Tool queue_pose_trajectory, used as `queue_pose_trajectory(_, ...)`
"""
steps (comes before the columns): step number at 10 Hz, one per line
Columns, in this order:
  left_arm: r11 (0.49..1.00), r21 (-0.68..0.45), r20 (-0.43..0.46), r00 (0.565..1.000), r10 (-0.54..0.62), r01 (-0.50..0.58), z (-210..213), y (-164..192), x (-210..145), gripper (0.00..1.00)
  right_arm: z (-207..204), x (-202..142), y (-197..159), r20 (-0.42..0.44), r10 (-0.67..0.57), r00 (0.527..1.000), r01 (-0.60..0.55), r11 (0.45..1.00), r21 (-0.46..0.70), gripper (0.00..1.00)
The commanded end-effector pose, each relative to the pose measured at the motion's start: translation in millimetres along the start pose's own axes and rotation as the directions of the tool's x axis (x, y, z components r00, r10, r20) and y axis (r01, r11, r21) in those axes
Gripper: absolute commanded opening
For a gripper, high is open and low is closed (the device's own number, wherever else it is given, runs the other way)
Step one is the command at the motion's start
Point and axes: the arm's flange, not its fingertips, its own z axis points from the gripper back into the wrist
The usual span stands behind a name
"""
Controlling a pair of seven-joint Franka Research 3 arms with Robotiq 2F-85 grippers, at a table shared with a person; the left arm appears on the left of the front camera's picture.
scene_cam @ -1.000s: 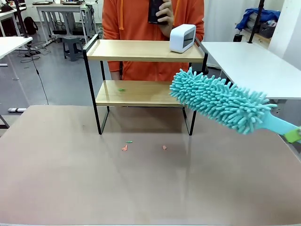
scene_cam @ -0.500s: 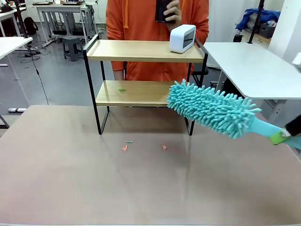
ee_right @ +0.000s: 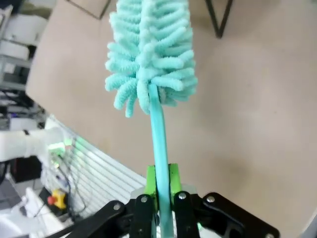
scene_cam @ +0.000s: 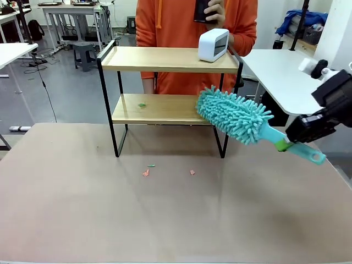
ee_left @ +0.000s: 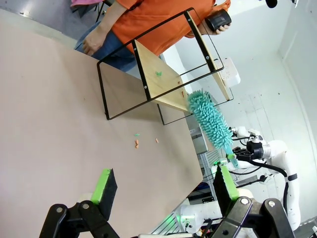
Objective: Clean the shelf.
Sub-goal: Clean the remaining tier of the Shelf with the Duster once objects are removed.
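Note:
The shelf (scene_cam: 165,59), a black-framed rack with two wooden boards, stands at the table's far side; a white device (scene_cam: 213,44) sits on its top board and a green scrap (scene_cam: 142,104) lies on the lower one. My right gripper (scene_cam: 285,144) is shut on the handle of a teal fluffy duster (scene_cam: 231,114), whose head hovers at the right end of the lower board. In the right wrist view the duster (ee_right: 148,49) runs up from the shut fingers (ee_right: 161,186). My left gripper (ee_left: 161,186) stands open, far from the shelf (ee_left: 163,74).
Small orange and green scraps (scene_cam: 147,170) lie on the brown table in front of the shelf. A person in an orange top (scene_cam: 181,22) stands behind it holding a dark phone (scene_cam: 204,10). A white table (scene_cam: 280,77) stands to the right.
My right arm has come in from the right and swung the duster's head left and back, toward the right end of the lower board. The person shifted right.

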Motion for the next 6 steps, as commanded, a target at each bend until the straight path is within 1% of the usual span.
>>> queue_pose_trajectory(1, 1.000, -0.015, 0.014, 1.000, -0.020, 0.020, -1.4, -1.8, -1.7, 1.00, -5.8, 14.8, 5.5, 0.039, -0.028, 0.999, 0.027, 1.000, 0.015, 0.00)
queue_pose_trajectory(2, 1.000, -0.015, 0.014, 1.000, -0.020, 0.020, -1.4, -1.8, -1.7, 1.00, -6.0, 17.3, 7.1, 0.068, -0.037, 0.997, 0.036, 0.999, 0.014, 0.00)
queue_pose_trajectory(3, 1.000, -0.015, 0.014, 1.000, -0.020, 0.020, -1.4, -1.8, -1.7, 1.00, -8.1, 21.0, 9.4, 0.123, -0.052, 0.991, 0.052, 0.999, 0.005, 0.00)
queue_pose_trajectory(4, 1.000, -0.015, 0.014, 1.000, -0.020, 0.020, -1.4, -1.8, -1.7, 1.00, -12.5, 25.6, 11.0, 0.158, -0.076, 0.984, 0.078, 0.997, -0.004, 0.00)
queue_pose_trajectory(6, 1.000, -0.015, 0.014, 1.000, -0.020, 0.020, -1.4, -1.8, -1.7, 1.00, -27.7, 33.2, 18.3, 0.143, -0.084, 0.986, 0.088, 0.996, -0.019, 0.00)
